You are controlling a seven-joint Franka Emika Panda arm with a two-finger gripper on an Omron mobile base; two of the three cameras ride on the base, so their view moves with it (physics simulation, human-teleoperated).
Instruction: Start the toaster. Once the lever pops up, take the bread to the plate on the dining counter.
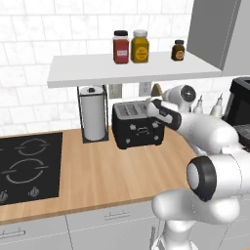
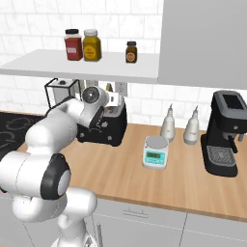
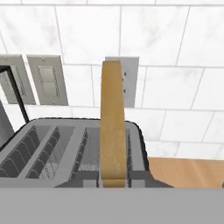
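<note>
Bread [image 3: 112, 127], a thin tan slice seen edge-on, stands upright between the jaws, which grip its lower edge above the boxy black toaster [image 1: 137, 125]. White tiled wall lies just beyond, wire paper-towel holder [image 1: 93, 114] left of the gripper [image 3: 113, 179], bare wooden counter [image 1: 122, 171] beneath.

We found no readable text; the jar labels [image 1: 130, 50] and the scale's display [image 2: 154, 156] were too blurred.
</note>
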